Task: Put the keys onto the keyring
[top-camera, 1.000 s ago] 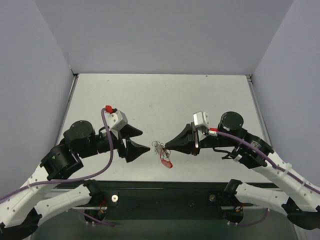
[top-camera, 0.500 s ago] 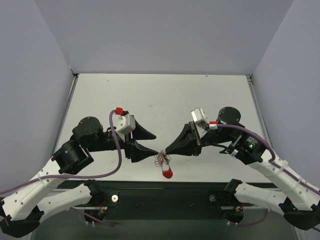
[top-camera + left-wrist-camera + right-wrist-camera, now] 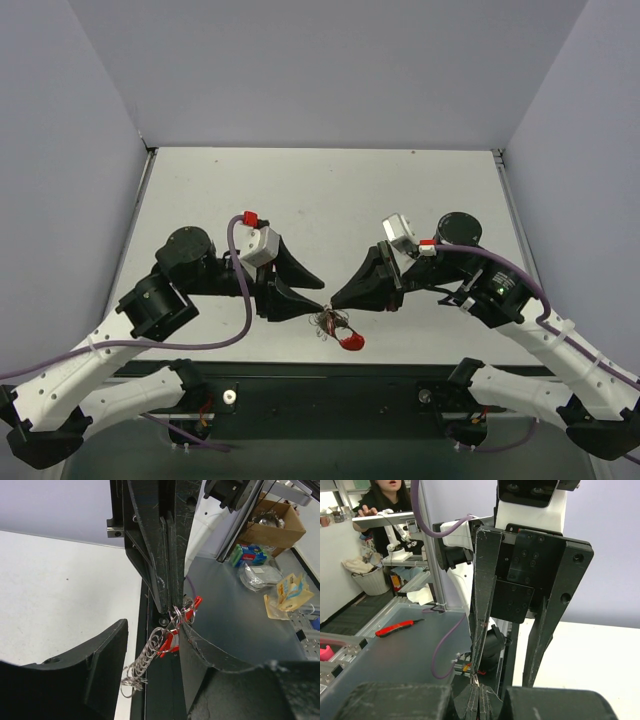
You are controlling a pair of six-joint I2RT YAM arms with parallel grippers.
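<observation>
**Right end effector.** Your right end effector [image 3: 334,300] is closed, its two fingers pressed flat together. It pinches the keyring [image 3: 338,328] by the thin silver wire rings [image 3: 176,614] at its very tip. The left wrist view confirms this: the rings bunch where the closed fingers meet. A longer coil of wire [image 3: 144,656] trails from there toward 7 o'clock.

**Left end effector.** Your left end effector [image 3: 322,296] is open. Its fingers stand apart with a clear gap, and the wire bunch lies inside that gap. It grips nothing that I can confirm. The two end effectors meet almost tip to tip, the left one reaching in from 9 o'clock and the right one from 2 o'clock.

**Location of the keyring.** In the top view the keyring sits at the 6 o'clock part of the desk [image 3: 300,200], close to the middle of the near edge. The red curved clip [image 3: 352,342] lies at 5 o'clock from the wire bunch. Whether the clip rests on the desk or hangs free, I cannot tell.

**Location of the keys.** The keys [image 3: 169,641] show as one tiny red tag with a pale centre, among the rings in the left wrist view. The tag is just beside the inner edge of one left finger [image 3: 220,675]. I cannot confirm contact between them, nor whether the tag is threaded on a ring.
</observation>
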